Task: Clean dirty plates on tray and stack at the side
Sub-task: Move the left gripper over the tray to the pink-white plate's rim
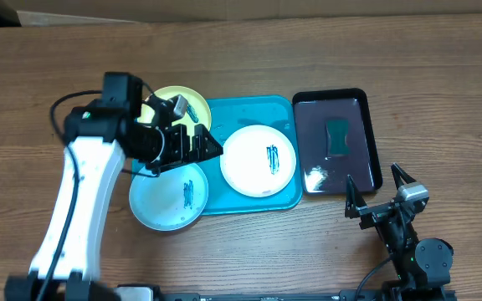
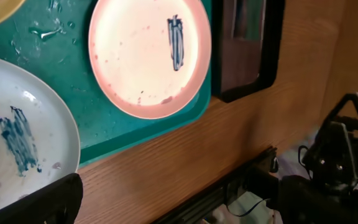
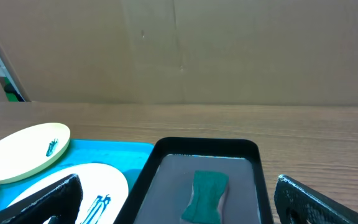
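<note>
I see smooth round white plate (image 1: 258, 160) flat in glossy turquoise tray (image 1: 249, 107) | pale blue plate (image 1: 170, 199) overhanging its left rim | yellow-green plate (image 1: 187, 102) at far-left corner | left gripper (image 1: 207, 144) above plates, grip unreadable | right gripper (image 1: 373, 180) spread wide, empty

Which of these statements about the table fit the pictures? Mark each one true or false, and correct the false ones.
1. The white plate lies inside the blue tray. True.
2. The sponge lies on the white plate. False: the sponge lies in the black tray.
3. The white plate, the yellow plate and the pale blue plate each carry a dark smear. True.
4. The right gripper holds the sponge. False: the right gripper is open and empty, near the black tray.
5. The three plates sit in one pile. False: they lie side by side, none on top of another.
</note>
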`<state>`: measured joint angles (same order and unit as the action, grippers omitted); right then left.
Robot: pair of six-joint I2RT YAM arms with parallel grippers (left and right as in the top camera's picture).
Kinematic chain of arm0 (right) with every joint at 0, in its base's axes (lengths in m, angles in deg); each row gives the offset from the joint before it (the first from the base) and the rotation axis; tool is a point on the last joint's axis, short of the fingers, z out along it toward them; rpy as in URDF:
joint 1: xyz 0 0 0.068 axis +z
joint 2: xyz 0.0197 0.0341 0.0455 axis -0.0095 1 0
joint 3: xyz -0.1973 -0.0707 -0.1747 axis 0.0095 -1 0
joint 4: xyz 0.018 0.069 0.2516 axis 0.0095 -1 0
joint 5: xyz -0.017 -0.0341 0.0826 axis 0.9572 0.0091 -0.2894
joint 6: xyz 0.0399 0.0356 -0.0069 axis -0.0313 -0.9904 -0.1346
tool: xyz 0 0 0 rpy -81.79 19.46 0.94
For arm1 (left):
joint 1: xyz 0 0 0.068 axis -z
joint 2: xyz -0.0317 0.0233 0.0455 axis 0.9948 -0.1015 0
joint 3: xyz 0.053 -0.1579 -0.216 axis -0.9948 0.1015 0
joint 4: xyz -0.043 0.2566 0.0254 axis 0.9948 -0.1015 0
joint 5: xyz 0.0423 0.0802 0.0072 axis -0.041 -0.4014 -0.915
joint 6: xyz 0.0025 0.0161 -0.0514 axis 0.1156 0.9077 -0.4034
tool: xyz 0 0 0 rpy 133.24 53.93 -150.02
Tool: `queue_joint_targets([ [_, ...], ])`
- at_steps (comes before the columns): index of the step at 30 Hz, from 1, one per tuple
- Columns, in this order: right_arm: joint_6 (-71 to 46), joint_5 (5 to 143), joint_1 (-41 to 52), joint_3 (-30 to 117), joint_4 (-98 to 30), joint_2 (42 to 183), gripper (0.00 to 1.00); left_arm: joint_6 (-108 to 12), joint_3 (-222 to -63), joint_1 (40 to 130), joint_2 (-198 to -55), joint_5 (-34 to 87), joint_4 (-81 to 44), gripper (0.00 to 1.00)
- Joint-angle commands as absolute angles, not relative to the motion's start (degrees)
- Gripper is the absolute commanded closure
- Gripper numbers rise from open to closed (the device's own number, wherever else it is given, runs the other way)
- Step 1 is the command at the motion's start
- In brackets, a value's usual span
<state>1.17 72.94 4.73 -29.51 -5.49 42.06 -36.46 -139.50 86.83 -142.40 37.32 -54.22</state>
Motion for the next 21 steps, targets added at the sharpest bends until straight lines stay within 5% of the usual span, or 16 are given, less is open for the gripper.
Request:
queue_joint_targets([
  [1,1.21,73.23,4.47,-30.12,-5.18,41.60,0.00,-34.75,-140.68,87.77,-146.07,38.24,-53.55,0.00],
  [15,1.21,73.23,4.47,-30.12,-5.18,41.60,0.00,-38.20,-140.68,94.39,-154.20,31.97,-40.26,0.00],
  [18,1.21,73.23,4.47,-30.12,-5.18,41.60,0.00,-38.20,-140.65,95.22,-154.75,31.33,-38.03,0.25],
  [21,1.21,73.23,4.47,-30.12,-5.18,41.60,0.00,-38.05,-140.61,96.05,-155.01,31.05,-37.85,0.82],
])
